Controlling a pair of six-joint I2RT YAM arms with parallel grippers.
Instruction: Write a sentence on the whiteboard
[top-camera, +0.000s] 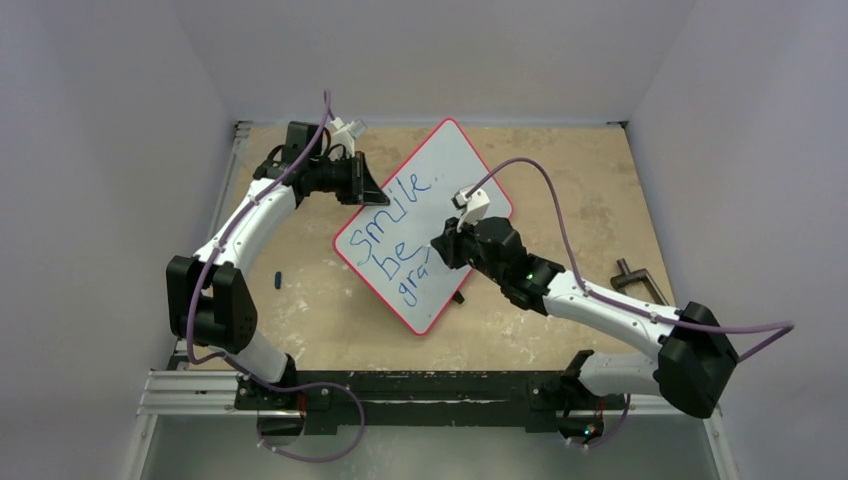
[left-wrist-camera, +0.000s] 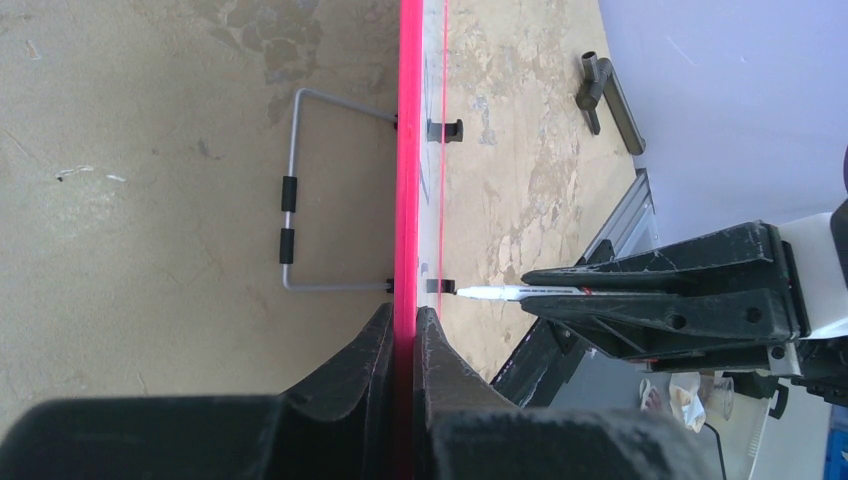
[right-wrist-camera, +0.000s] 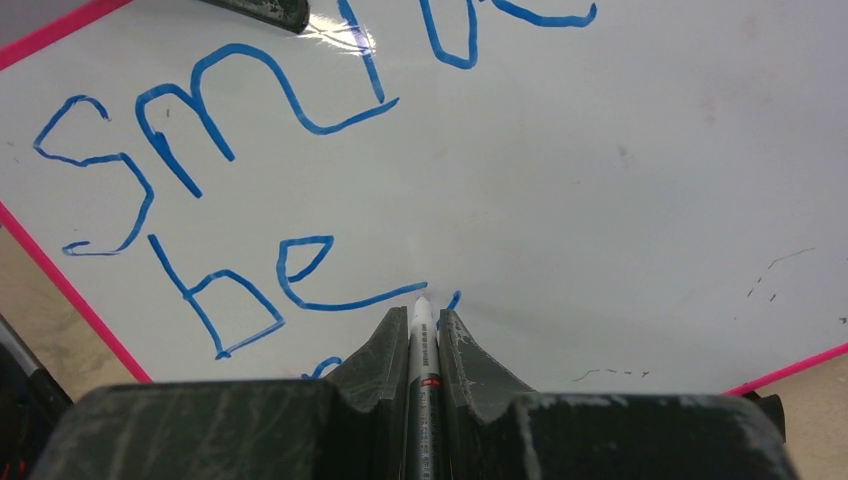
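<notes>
The whiteboard (top-camera: 460, 165) lies tilted on the table, white with a red rim. Blue marker words on it (top-camera: 395, 235) read "smile", "be" and, on the third line, "gra" up to my right gripper. My left gripper (top-camera: 368, 192) is shut on the board's red rim (left-wrist-camera: 408, 150) at its far left edge, its jaws pinching the rim (left-wrist-camera: 407, 322). My right gripper (top-camera: 440, 248) is shut on a white marker (right-wrist-camera: 422, 345). The marker tip touches the board (right-wrist-camera: 620, 200) at the right end of "be" (right-wrist-camera: 300, 275). The marker also shows in the left wrist view (left-wrist-camera: 500, 294).
A small dark blue cap (top-camera: 277, 279) lies on the table left of the board. A grey metal clamp (top-camera: 635, 280) lies at the right. A wire stand (left-wrist-camera: 290, 200) juts from the board's underside. A black foot (top-camera: 458, 297) is at its near edge.
</notes>
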